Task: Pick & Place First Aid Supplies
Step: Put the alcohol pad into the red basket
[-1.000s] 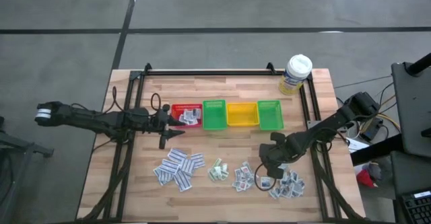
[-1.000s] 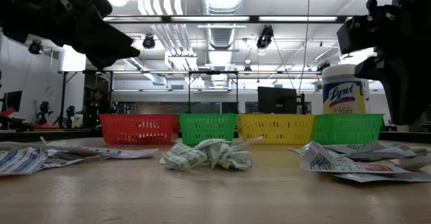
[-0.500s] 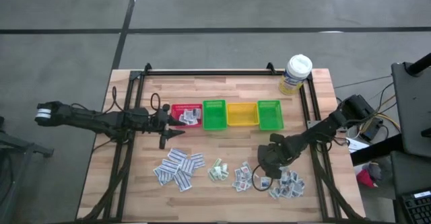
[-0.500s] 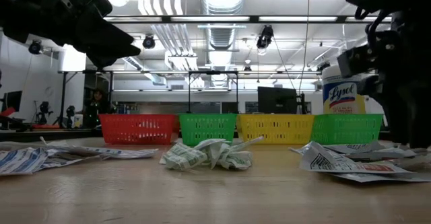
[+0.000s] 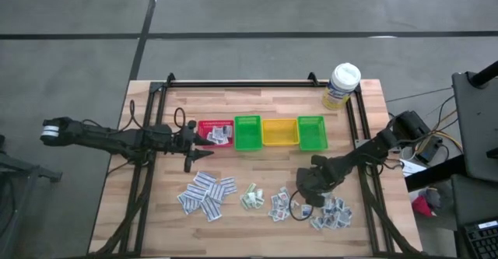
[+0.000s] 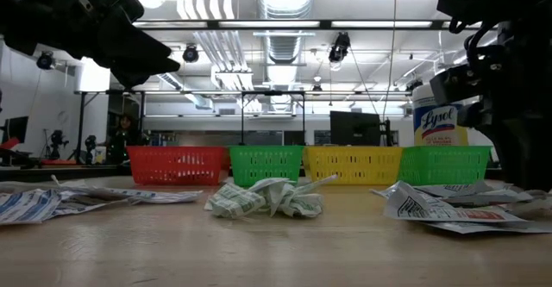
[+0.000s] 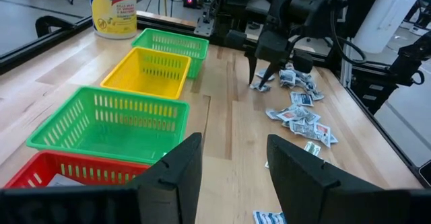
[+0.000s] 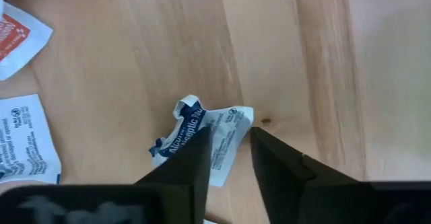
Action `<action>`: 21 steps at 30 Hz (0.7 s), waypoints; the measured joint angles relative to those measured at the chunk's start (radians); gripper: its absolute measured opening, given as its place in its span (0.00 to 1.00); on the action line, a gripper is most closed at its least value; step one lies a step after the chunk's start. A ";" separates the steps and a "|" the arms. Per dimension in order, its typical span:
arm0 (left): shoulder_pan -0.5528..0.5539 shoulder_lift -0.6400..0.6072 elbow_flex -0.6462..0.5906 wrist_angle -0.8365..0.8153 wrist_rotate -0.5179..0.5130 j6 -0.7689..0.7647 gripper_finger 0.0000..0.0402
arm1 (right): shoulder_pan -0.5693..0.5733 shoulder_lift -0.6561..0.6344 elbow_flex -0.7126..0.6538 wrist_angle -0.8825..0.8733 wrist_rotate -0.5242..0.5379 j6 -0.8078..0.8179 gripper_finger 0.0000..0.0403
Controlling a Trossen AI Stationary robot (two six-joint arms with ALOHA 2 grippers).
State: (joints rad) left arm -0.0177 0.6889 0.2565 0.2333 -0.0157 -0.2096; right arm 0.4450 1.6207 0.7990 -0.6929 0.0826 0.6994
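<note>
Small white paper packets lie in groups on the table's near half: a left pile, a crumpled green-printed clump, a middle group and a right group. A few more lie in the red bin. My right gripper is open and points down over one crumpled blue-printed packet between the middle and right groups; the left wrist view shows it there too. My left gripper is open and hovers by the red bin's left end. My right gripper comes from above, pointing down, with its open fingers on either side of the crumpled packet's right part. The packet lies on the table. One finger overlaps its blue-printed fold, but I cannot tell whether it touches.
Beside the red bin stand a green bin, a yellow bin and another green bin in a row. A white-capped bottle with a yellow label stands at the far right. A black frame borders the table.
My right gripper has come down and moved a little toward the table's near-left, closing in on the packets between the middle and right groups. Its arm has lowered with it.
</note>
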 joint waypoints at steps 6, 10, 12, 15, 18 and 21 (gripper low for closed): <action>0.000 0.000 0.000 0.000 0.000 0.000 0.40 | -0.001 0.000 -0.001 -0.003 0.001 0.000 0.08; 0.000 0.000 0.000 0.000 0.000 0.000 0.40 | -0.002 0.001 -0.001 -0.007 0.004 -0.001 0.03; 0.000 0.000 0.000 0.000 0.000 0.000 0.40 | -0.001 -0.003 -0.001 -0.010 0.005 -0.001 0.02; 0.000 0.000 0.000 0.000 0.000 0.000 0.40 | -0.001 -0.016 -0.003 -0.014 0.021 0.004 0.02; 0.000 0.000 0.000 0.000 0.000 0.000 0.40 | 0.001 -0.037 -0.007 -0.038 0.065 0.024 0.02; 0.000 0.001 0.000 0.007 0.000 -0.004 0.40 | 0.001 -0.064 -0.006 -0.036 0.125 0.032 0.02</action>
State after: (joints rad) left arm -0.0177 0.6895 0.2565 0.2399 -0.0154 -0.2140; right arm 0.4458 1.5564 0.7929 -0.7285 0.2072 0.7311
